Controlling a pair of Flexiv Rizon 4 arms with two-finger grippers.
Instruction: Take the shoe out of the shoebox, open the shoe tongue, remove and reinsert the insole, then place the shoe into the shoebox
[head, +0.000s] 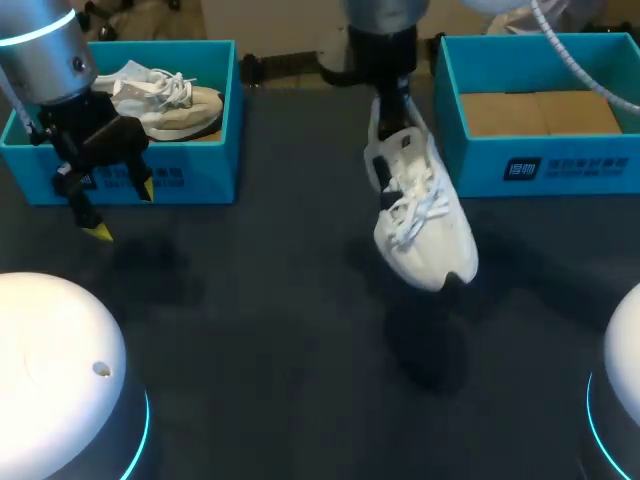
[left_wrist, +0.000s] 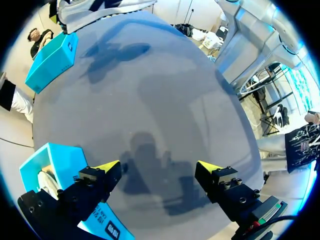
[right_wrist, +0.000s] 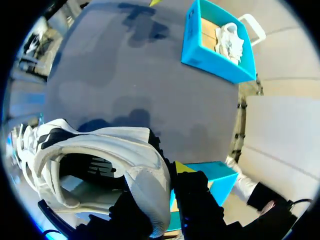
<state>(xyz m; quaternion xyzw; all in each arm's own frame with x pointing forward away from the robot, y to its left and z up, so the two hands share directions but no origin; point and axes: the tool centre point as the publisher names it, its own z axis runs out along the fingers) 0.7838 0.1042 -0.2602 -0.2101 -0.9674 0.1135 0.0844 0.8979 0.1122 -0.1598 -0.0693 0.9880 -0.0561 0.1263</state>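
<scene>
A dark grey table (head: 250, 330) fills the scene, matte, with soft shadows of the arms lying on it. At its far left stands a blue left shoebox (head: 190, 180), open, with a second shoe (head: 165, 100), pale with white laces, lying inside. At the far right stands the right shoebox (head: 560, 165), also blue and open, showing only a brown cardboard liner (head: 540, 112).

The white shoe (head: 420, 215) hangs in the air between the two boxes, nearer the right one, heel up and toe tilted down toward the near side, laces facing up. Its shadow lies on the table just below.

The right gripper (right_wrist: 170, 195) clamps the shoe's heel: in the right wrist view one finger sits inside the collar and the other outside, with the heel wall pinched between them and a yellow tip (right_wrist: 182, 167) showing at its edge. The shoe's mouth gapes open ahead of the fingers.

The left gripper (head: 122, 210) hovers over the table just near of the left shoebox. Its fingers are spread wide and hold nothing; in the left wrist view only bare table lies between the yellow tips, and the box corner sits beside one finger (left_wrist: 100, 180).
</scene>
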